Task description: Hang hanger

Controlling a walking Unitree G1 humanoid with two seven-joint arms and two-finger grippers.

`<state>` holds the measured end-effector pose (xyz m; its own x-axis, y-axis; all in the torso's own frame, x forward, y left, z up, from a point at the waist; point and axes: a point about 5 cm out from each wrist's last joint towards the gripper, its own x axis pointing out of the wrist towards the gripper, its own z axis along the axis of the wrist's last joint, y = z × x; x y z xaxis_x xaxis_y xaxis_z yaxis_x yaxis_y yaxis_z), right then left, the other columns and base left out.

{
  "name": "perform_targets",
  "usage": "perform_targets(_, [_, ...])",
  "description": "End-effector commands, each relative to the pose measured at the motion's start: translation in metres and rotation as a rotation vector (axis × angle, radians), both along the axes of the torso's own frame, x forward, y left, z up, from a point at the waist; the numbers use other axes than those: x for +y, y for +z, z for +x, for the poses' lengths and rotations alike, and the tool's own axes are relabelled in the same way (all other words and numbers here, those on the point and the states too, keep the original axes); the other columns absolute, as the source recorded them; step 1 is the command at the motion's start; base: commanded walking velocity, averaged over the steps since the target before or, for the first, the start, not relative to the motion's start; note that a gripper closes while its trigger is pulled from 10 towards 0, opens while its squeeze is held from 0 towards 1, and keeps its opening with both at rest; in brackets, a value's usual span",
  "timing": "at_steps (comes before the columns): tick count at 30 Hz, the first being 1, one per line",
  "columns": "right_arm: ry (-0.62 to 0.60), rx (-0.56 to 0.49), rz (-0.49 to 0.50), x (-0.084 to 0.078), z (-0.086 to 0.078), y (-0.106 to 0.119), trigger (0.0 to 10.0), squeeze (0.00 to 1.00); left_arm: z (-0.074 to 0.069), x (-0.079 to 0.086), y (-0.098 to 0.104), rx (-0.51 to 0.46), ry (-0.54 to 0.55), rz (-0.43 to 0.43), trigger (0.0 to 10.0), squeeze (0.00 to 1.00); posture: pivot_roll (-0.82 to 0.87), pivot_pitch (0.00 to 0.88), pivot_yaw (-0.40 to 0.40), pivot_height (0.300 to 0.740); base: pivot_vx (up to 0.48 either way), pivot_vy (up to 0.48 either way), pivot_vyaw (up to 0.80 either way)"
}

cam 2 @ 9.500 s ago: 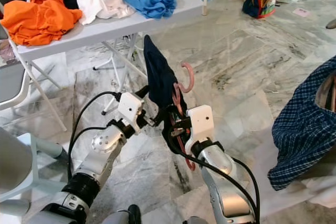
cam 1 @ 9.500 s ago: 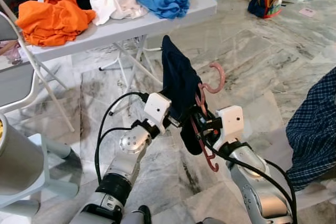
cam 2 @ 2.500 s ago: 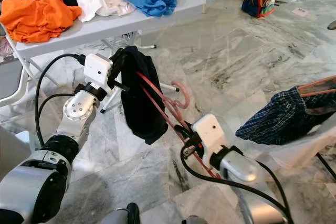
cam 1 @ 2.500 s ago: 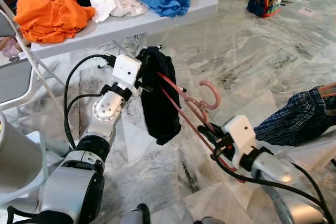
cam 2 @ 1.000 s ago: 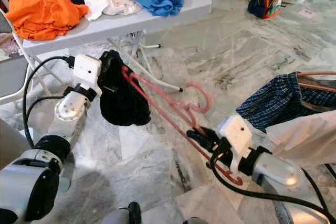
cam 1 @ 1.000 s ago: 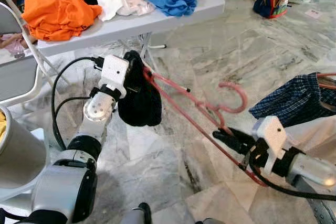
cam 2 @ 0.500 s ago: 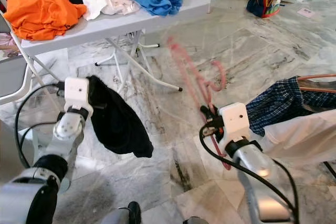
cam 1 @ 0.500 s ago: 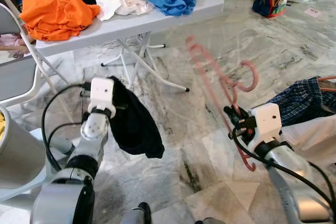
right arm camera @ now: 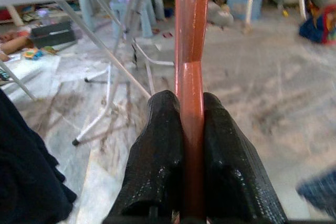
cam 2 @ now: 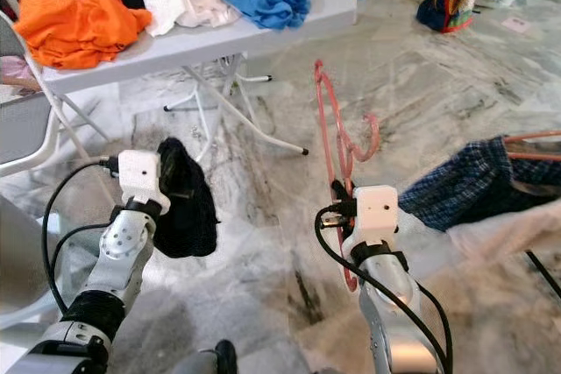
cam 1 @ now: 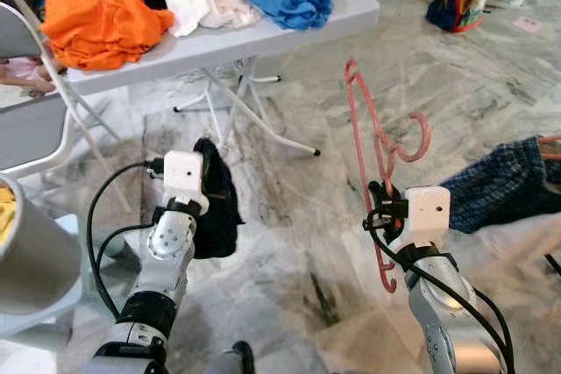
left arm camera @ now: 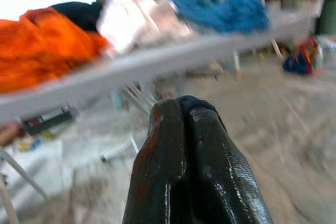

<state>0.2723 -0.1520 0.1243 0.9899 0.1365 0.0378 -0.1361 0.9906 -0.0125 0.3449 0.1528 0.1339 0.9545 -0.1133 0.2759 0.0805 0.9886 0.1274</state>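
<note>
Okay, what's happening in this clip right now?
The robot holds two things apart. Its right pincer is shut on a pink hanger, held upright above the marble floor. Its left pincer is shut on a dark garment that droops beside it. The garment is off the hanger. A table beyond carries more clothes.

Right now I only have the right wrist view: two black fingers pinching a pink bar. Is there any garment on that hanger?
Observer: No. In the head views the pink hanger stands bare and nearly upright in the right gripper.
Operator: So what is the dark cloth at the edge of my picture?
Observer: A dark garment, held off the floor by the left gripper, apart from the hanger.
Operator: Is that gripper closed on it?
Observer: Yes, the left wrist view shows its fingers pressed together with cloth at the tips.
</note>
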Motion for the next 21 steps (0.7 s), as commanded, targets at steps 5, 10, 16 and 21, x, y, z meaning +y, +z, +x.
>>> perform_targets(5, [0.005, -0.015, 0.000, 0.001, 0.001, 0.000, 10.0, 0.00, 0.007, 0.008, 0.032, -0.087, 0.016, -0.015, 0.0, 0.00, -0.05, 0.166, 0.068, 0.740, 0.425, 0.000, 0.00])
perform_targets(10, [0.007, -0.018, 0.001, 0.003, -0.002, -0.002, 10.0, 0.00, 0.006, 0.008, 0.034, -0.082, 0.016, -0.011, 0.0, 0.00, -0.05, 0.161, 0.068, 0.740, 0.427, 0.000, 0.00])
perform_targets(16, [0.044, -0.064, 0.000, 0.008, -0.001, 0.003, 10.0, 0.00, 0.008, 0.006, 0.045, -0.106, 0.019, -0.015, 0.0, 0.00, -0.05, 0.151, 0.066, 0.740, 0.426, 0.000, 0.00])
perform_targets(21, [0.057, -0.071, -0.004, 0.008, 0.000, 0.004, 10.0, 0.00, 0.009, 0.004, 0.060, -0.158, 0.023, -0.006, 0.0, 0.00, -0.05, 0.146, 0.065, 0.740, 0.423, 0.000, 0.23])
